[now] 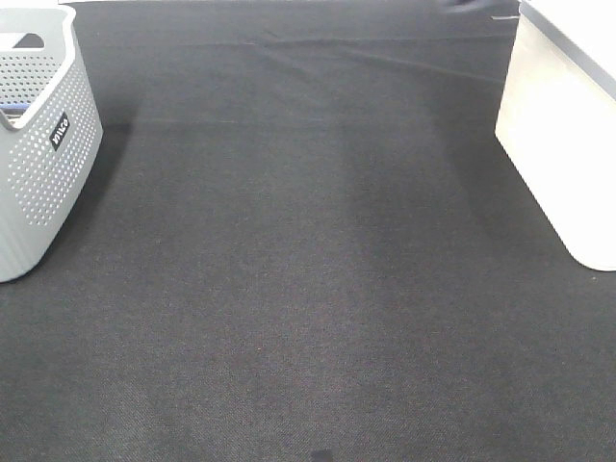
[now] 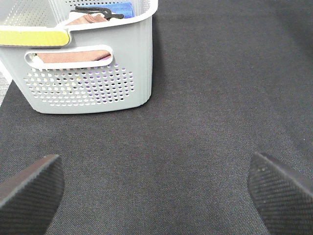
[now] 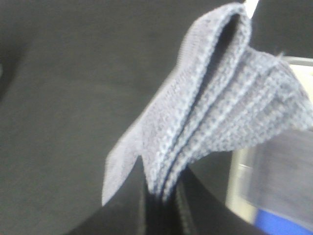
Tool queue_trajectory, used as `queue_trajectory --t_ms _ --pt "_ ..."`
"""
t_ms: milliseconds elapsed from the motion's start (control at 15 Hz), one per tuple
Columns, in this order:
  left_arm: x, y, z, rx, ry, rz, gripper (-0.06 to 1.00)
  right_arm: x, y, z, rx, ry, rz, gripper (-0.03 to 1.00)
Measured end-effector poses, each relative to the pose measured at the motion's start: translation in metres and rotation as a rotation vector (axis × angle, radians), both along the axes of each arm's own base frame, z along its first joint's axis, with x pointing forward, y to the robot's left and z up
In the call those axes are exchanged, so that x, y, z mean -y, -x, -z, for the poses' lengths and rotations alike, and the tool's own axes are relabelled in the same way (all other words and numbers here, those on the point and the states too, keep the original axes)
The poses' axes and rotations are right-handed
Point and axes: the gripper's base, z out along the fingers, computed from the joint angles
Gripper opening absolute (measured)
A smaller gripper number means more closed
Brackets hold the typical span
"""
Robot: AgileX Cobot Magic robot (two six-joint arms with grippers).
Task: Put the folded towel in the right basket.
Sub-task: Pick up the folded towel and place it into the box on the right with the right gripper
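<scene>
Right wrist view: fingers [image 3: 122, 220] pinch folded grey towel [image 3: 215, 107]; basket label [image 1: 60, 130] illegible.

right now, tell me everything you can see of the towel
The towel is light grey, a knitted-looking cloth folded into several layers. One end is pinched between the fingers of the right gripper, and the layers fan out away from them, one corner hanging loose. It shows in the right wrist view, slightly blurred, and a bit of it at the top edge of the head view.
</scene>
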Motion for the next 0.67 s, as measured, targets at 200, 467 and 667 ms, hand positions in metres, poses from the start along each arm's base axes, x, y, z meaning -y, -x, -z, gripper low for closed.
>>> queue_trajectory --t_ms 200,467,667 --pt "0.0 0.0 0.0 0.0 0.0 0.0 0.97 0.059 0.001 0.001 -0.005 0.014 0.159 0.08" --pt "0.0 0.0 0.0 0.0 0.0 0.0 0.97 0.104 -0.005 0.018 -0.05 0.026 0.268 0.08" --pt "0.0 0.0 0.0 0.0 0.0 0.0 0.97 0.11 -0.028 0.054 -0.132 0.012 0.267 0.08"
